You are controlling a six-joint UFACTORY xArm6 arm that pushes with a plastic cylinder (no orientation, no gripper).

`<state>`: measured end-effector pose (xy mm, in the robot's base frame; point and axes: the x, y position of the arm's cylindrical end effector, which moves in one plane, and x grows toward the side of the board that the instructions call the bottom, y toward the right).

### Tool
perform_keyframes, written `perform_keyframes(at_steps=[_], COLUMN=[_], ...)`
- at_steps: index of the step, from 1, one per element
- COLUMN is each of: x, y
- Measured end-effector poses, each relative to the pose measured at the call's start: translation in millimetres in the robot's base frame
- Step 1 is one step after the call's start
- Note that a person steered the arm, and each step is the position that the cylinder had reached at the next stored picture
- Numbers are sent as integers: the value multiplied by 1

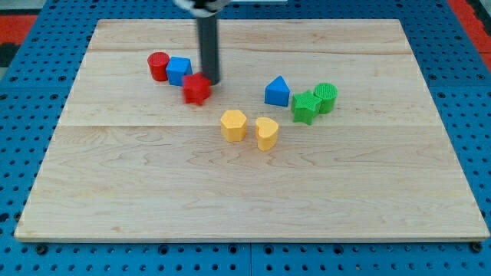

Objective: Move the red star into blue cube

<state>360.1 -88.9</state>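
The red star (196,90) lies on the wooden board, just below and right of the blue cube (179,70), touching or nearly touching it. My tip (211,80) stands right beside the red star's upper right side, to the right of the blue cube. The rod rises straight up to the view's top.
A red cylinder (158,66) touches the blue cube's left side. A blue triangular block (278,91), a green star (305,106) and a green cylinder (326,97) sit at the right. A yellow hexagon (233,125) and a yellow heart (266,133) lie in the middle.
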Motion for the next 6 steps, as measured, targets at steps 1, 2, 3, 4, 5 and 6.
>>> perform_keyframes(at_steps=[1, 2, 3, 4, 5, 6], x=[28, 51, 84, 65, 26, -6], y=[-1, -14, -48, -72, -42, -34])
